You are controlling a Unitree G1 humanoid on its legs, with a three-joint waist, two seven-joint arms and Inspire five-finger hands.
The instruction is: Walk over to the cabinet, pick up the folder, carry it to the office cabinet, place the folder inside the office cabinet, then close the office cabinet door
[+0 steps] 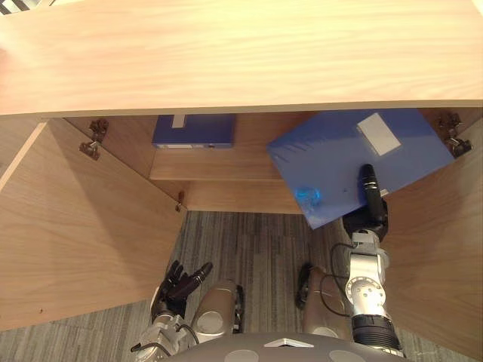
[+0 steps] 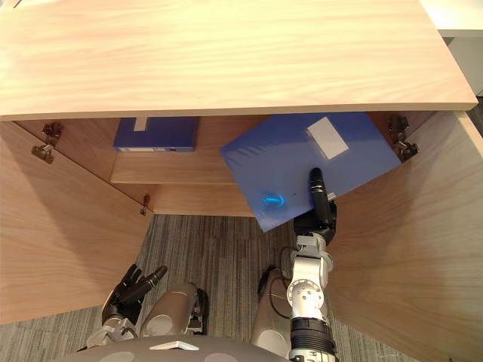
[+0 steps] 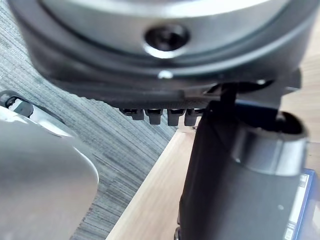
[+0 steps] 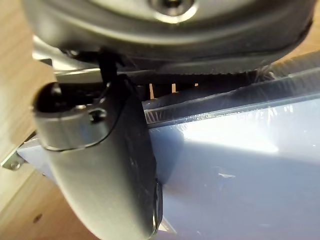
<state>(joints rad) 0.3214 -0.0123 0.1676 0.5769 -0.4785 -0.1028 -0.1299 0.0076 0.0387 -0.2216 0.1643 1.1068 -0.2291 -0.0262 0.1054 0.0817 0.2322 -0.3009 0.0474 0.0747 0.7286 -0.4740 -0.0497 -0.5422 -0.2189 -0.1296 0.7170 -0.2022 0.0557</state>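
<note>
Both doors stand wide: left door (image 1: pixel 75 226), right door (image 1: pixel 445 249). Cabinet top (image 1: pixel 226 60) overhangs shelf (image 1: pixel 215 167). Blue binder (image 1: pixel 194 130) occupies shelf left rear. Tilted folder (image 1: pixel 339 154) blocks opening's right half. Shelf bare between binder and folder.

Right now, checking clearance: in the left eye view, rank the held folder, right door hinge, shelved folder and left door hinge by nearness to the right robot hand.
1. Held folder, in the right robot hand.
2. Right door hinge, right side.
3. Shelved folder, back left.
4. Left door hinge, far left.
</note>
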